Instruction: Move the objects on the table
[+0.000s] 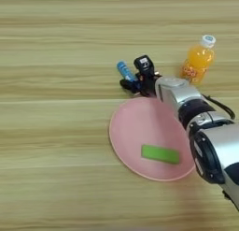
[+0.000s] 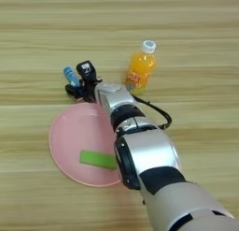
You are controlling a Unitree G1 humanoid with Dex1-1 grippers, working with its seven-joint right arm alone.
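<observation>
Right two-fingered black claw (image 1: 133, 75): parted around the blue marker-sized stick (image 1: 125, 70), likely mid-grasp. Next: close, then lift. Nearer: round pink plate (image 1: 126, 132) bearing flat bright-green rectangular block (image 1: 160, 154); right: orange-drink bottle (image 1: 198, 61).

One pink plate (image 1: 135, 132) sits on one wooden table (image 1: 51, 47). One green block (image 1: 160, 154), one orange-drink bottle (image 1: 198, 61) with a single white cap, and one blue stick (image 1: 125, 70) make three small objects in all. One silver robot arm (image 2: 140, 150) is present, ending in one gripper (image 1: 136, 75) with two black fingers.
</observation>
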